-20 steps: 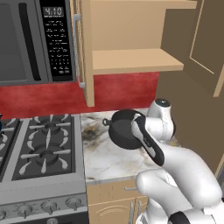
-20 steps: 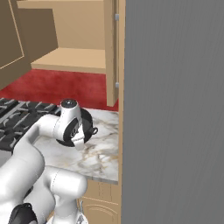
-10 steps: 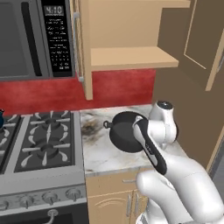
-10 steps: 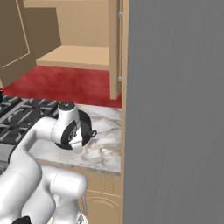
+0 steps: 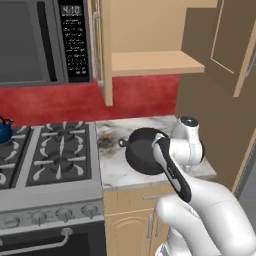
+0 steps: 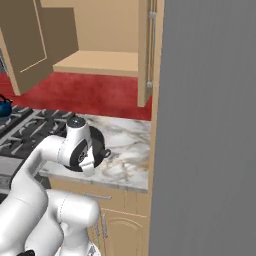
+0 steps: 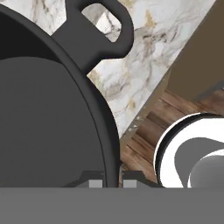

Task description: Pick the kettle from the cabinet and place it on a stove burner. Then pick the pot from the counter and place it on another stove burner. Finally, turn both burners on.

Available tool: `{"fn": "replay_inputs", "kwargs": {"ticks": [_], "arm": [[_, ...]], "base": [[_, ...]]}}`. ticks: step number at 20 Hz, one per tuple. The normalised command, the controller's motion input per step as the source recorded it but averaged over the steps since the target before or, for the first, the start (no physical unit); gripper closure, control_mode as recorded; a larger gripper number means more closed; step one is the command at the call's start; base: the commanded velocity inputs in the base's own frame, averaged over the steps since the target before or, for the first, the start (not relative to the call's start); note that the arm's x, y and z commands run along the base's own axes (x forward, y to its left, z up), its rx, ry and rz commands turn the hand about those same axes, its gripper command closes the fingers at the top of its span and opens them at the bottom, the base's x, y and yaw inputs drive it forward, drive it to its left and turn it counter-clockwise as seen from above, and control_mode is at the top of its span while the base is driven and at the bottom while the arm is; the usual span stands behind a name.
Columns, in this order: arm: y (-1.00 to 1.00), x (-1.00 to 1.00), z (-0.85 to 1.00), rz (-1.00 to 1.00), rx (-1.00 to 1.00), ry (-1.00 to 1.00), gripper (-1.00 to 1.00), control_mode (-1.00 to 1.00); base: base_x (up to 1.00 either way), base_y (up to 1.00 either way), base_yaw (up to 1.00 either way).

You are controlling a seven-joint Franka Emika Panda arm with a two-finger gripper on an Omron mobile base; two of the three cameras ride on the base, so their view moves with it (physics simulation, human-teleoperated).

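Hand view: jaws clamped on the pot [image 7: 48, 118] rim, arm bent low over the counter [image 5: 112, 165].

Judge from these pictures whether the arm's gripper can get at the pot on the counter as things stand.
Very likely yes: the gripper is already shut on the pot, its fingertips pinching the rim in the hand view. Nothing stands between them on the counter.
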Motion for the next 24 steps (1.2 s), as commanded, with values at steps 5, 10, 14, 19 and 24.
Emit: {"fn": "replay_inputs", "kwargs": {"ticks": [5, 10, 14, 19, 24], "arm": [[0.0, 0.0, 0.0, 0.0, 0.0, 0.0, 1.0, 1.0], [0.0, 0.0, 0.0, 0.0, 0.0, 0.0, 1.0, 1.0], [0.0, 0.0, 0.0, 0.0, 0.0, 0.0, 1.0, 1.0], [0.0, 0.0, 0.0, 0.0, 0.0, 0.0, 1.0, 1.0], [0.0, 0.0, 0.0, 0.0, 0.0, 0.0, 1.0, 1.0]], "base": [[-0.13, 0.6, 0.08], [-0.32, 0.52, 0.09], [-0.74, 0.36, 0.01], [-0.44, 0.46, 0.07], [-0.1, 0.56, 0.13]]}}
